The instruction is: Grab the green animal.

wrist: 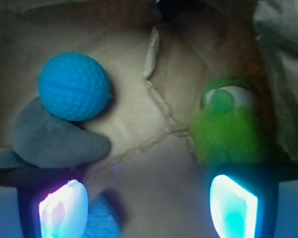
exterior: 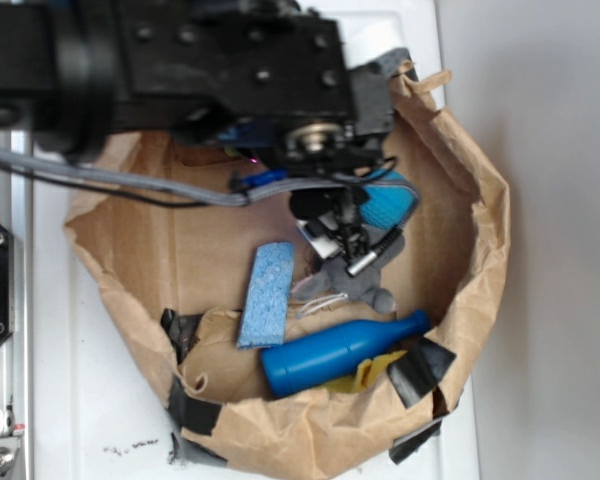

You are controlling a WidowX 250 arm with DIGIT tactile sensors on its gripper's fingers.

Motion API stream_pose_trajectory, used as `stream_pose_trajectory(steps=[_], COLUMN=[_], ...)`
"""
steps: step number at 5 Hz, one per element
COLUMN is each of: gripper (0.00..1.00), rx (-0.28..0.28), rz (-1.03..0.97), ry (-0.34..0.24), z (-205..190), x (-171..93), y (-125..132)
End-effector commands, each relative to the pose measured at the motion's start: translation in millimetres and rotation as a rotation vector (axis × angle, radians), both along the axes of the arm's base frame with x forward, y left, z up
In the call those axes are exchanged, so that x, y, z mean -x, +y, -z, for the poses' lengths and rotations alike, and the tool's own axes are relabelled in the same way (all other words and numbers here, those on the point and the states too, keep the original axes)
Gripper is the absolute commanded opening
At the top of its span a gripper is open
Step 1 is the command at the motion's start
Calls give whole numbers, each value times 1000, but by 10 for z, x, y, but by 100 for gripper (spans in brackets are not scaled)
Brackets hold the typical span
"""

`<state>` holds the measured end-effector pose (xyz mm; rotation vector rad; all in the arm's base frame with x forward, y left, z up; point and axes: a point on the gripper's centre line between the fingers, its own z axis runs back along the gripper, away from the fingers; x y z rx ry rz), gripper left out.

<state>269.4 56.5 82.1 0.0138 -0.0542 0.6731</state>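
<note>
surface: brown paper bag on white table | fingers wide, green animal near one

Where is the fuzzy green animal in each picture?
Exterior: not visible; the arm covers that part of the paper bag.
Wrist: the green animal is at right, just above the right fingertip.
Shared landmark: the blue ball beside the grey plush.

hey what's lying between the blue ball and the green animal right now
Wrist view: only bare, creased brown paper between the blue ball and the green animal. The grey plush sits below the ball.
</note>
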Motion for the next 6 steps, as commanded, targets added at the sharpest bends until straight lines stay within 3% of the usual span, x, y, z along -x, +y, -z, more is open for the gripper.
stream_pose_trajectory(steps=[1, 2, 4, 6], gripper=[100, 100, 100, 100], rx=[18, 7, -50, -41], rz=[-32, -35, -32, -18], ry=[-62, -73, -91, -78], z=[-390, -344, -156, -259], x=[-80, -48, -55, -31], y=[-164, -172, 104, 413])
